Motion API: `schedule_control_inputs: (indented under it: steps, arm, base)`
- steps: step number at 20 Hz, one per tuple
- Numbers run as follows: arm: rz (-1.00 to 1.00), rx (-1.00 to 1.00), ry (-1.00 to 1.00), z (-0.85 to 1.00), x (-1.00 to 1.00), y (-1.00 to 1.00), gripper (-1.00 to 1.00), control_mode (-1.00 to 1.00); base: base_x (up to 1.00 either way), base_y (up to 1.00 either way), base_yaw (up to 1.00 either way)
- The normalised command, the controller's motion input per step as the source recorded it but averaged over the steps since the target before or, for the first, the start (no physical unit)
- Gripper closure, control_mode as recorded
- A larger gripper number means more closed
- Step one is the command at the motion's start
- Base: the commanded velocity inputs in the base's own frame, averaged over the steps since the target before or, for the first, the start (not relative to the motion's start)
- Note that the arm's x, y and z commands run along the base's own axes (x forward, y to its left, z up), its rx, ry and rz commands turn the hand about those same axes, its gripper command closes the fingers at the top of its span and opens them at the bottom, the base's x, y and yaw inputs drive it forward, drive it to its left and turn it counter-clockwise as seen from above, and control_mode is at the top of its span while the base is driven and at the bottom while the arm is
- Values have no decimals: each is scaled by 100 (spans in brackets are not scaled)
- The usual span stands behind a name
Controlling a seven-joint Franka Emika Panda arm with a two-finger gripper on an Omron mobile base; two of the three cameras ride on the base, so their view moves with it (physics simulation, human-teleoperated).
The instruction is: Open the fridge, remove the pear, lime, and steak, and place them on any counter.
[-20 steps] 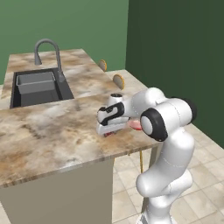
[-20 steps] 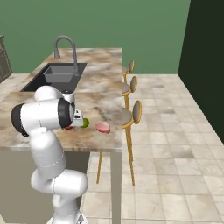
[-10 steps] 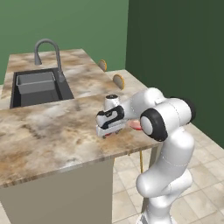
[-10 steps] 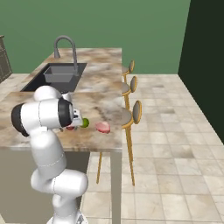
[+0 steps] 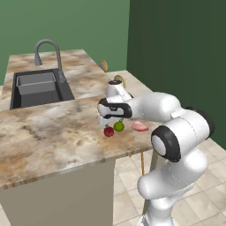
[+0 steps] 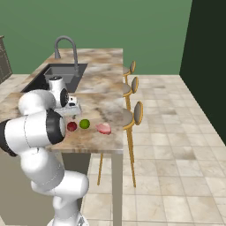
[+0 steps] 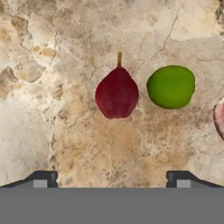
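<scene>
Hovering over the counter (image 5: 53, 137) near its front edge, the claw (image 7: 113, 178) hangs empty, jaws wide apart — pear (image 7: 117, 93), lime (image 7: 171, 86) and steak (image 7: 219, 118) lie below in a row.

Marbled stone counter (image 7: 87, 144), smooth lime (image 7: 170, 86)

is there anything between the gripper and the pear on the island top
Nothing visible does. The gripper is open above the counter, and the pear lies on bare stone straight ahead of its fingertips. The lime sits beside the pear, apart from it, and the steak is farther to that side.
</scene>
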Motion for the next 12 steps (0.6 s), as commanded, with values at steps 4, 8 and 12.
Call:
schedule_control_inputs:
  steps: [4,8,12]
  arm:
    - [-6,-5,-4,100,-23,-40,-100,-100]
    - [-7,-13,-6,100,-11,-54,-100,-100]
    - [-7,-11,-16,98,-48,-54,-100,-100]
  base:
    - [0,0,0]
    - [0,0,0]
    - [0,0,0]
